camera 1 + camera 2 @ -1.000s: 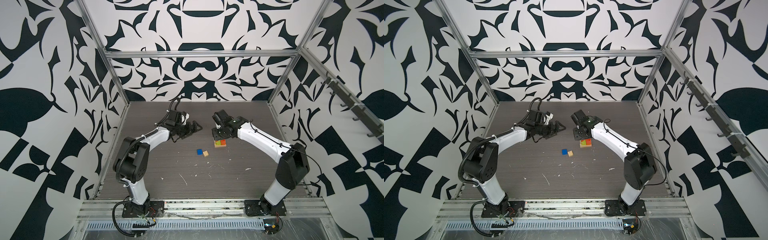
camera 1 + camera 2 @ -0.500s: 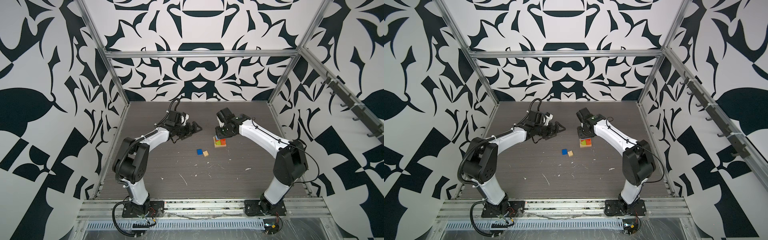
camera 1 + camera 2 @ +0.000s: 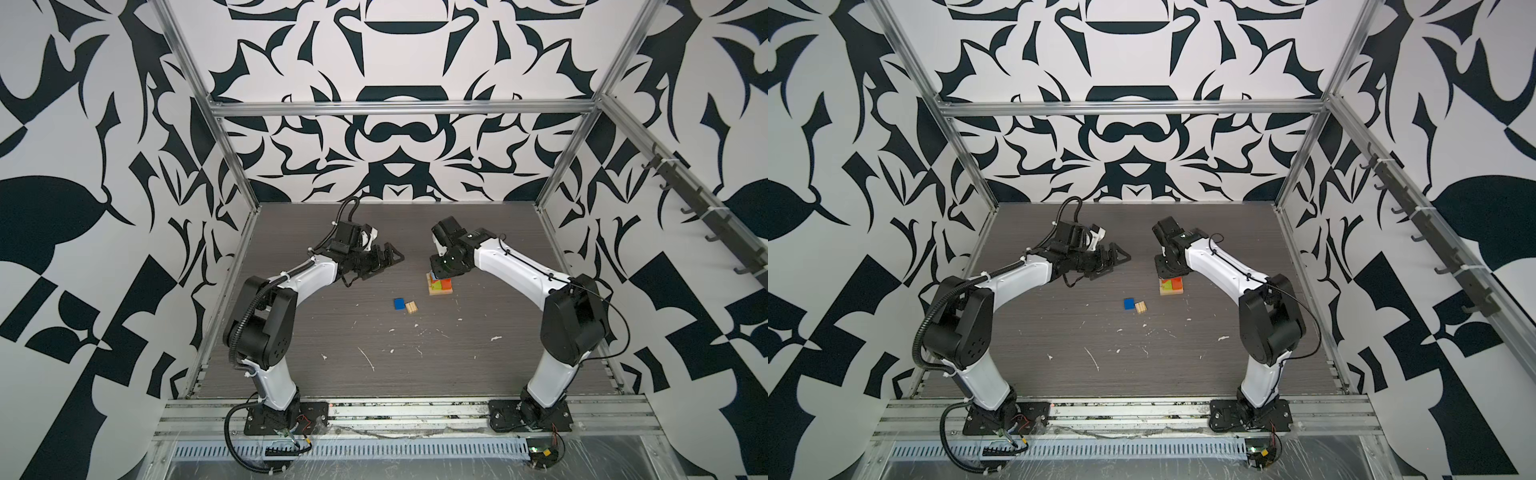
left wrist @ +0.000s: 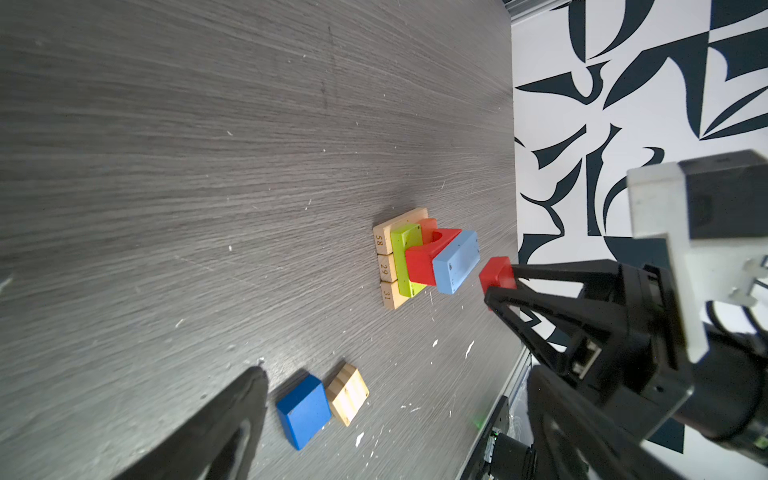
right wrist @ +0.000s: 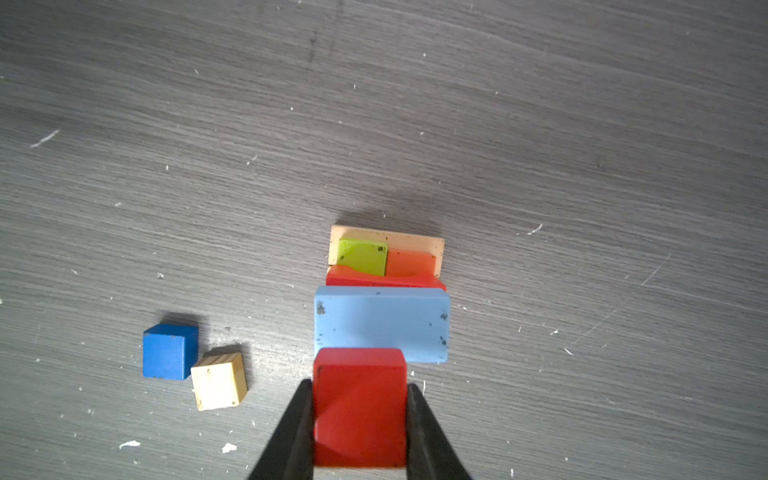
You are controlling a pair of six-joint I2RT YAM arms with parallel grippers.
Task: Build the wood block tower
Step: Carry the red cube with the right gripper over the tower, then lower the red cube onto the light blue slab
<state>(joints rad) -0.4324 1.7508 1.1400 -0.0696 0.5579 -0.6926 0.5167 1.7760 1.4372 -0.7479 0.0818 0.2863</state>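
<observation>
My right pincer [image 5: 359, 388] pinches a red cube [image 5: 359, 415] just above the light blue block [image 5: 381, 322] topping the wood block tower [image 3: 440, 286] on the table [image 3: 457, 353], while my left pincer [image 3: 392, 261] hangs spread wide, well apart.

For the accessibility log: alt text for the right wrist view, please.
The right gripper holds a red cube above the light blue block topping the wood block tower. A dark blue cube and a tan cube lie loose beside it.

my right gripper [image 5: 359, 388] over the wood block tower [image 3: 441, 287], my left gripper [image 3: 388, 259] well off to its left
right jaws pinch a red cube [image 5: 359, 415] just above the tower's top; left jaws spread wide.
</observation>
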